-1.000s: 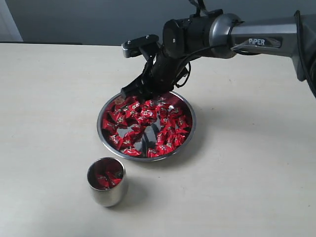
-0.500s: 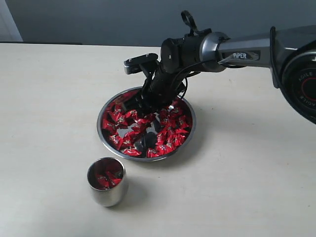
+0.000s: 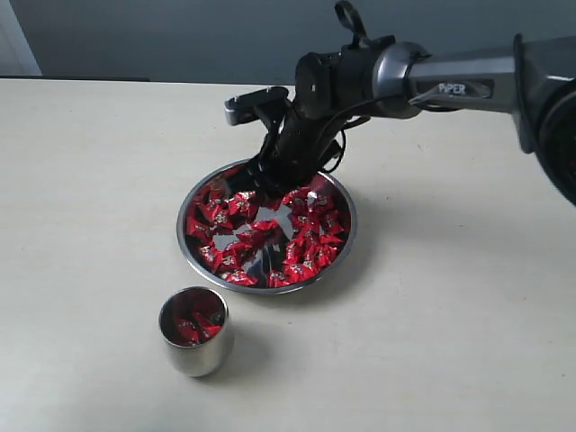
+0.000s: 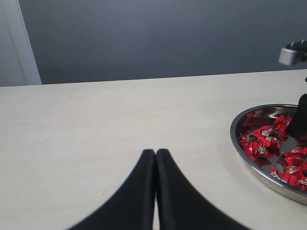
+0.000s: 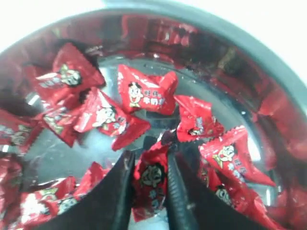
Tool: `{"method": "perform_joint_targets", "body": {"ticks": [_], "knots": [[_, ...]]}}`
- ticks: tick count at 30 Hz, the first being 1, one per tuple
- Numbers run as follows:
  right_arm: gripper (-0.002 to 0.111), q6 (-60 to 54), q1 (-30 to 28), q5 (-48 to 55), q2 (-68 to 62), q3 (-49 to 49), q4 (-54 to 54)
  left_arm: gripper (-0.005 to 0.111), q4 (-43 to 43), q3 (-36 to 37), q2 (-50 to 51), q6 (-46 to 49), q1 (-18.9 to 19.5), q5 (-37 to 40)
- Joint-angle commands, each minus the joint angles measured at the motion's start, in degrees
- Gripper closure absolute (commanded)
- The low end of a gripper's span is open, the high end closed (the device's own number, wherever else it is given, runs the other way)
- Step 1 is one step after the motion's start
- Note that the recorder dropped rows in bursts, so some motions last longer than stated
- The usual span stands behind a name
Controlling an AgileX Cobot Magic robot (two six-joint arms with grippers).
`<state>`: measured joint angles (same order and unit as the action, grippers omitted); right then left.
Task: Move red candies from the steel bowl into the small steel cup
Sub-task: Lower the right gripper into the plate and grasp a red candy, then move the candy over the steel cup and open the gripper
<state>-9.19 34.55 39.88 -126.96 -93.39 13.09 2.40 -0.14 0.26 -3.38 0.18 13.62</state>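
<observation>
The steel bowl sits mid-table with many red candies spread over it. My right gripper is at the bowl's far side, just over the pile. In the right wrist view its jaws are shut on one red candy, which stands upright between them above the bowl floor. The small steel cup stands in front of the bowl, to the left, with a few red candies inside. My left gripper is shut and empty over bare table, left of the bowl's rim.
The table is light beige with a dark grey wall behind it. The right arm reaches in from the right, above the table's far side. The left arm does not show in the exterior view.
My right gripper dipped into the pile at the bowl's far side, and its jaws closed on one candy. Some candies near it shifted. The cup stayed put.
</observation>
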Motion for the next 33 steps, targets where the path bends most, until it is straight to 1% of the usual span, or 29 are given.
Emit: {"method": "perform_joint_targets", "body": {"ticks": [1, 5, 10, 15, 18, 22, 29, 33], "knots": [[0.108, -0.29, 0.56, 3.36, 6.13, -0.09, 0.19, 0.106, 0.04, 0.14, -0.26, -0.13, 0.25, -0.33], [0.108, -3.58, 3.02, 8.53, 10.40, 0.01, 2.39, 0.106, 0.04, 0.14, -0.26, -0.13, 0.25, -0.33], [0.108, -9.23, 8.33, 15.58, 12.85, 0.01, 5.32, 0.106, 0.04, 0.14, -0.26, -0.13, 0.25, -0.33], [0.108, -9.62, 13.54, 18.01, 12.95, 0.01, 5.22, 0.106, 0.04, 0.14, -0.26, -0.13, 0.25, -0.33], [0.108, -9.86, 15.43, 19.98, 12.95, 0.01, 5.22, 0.106, 0.04, 0.14, -0.26, -0.13, 0.25, -0.33], [0.108, -10.21, 16.79, 22.89, 12.95, 0.01, 5.22, 0.106, 0.04, 0.14, -0.26, -0.13, 0.25, -0.33], [0.108, -10.86, 16.89, 26.55, 12.95, 0.01, 5.61, 0.106, 0.04, 0.14, -0.26, -0.13, 0.25, -0.33], [0.108, -13.97, 16.89, 27.28, 12.10, 0.01, 8.44, 0.106, 0.04, 0.14, -0.26, -0.13, 0.25, -0.33]]}}
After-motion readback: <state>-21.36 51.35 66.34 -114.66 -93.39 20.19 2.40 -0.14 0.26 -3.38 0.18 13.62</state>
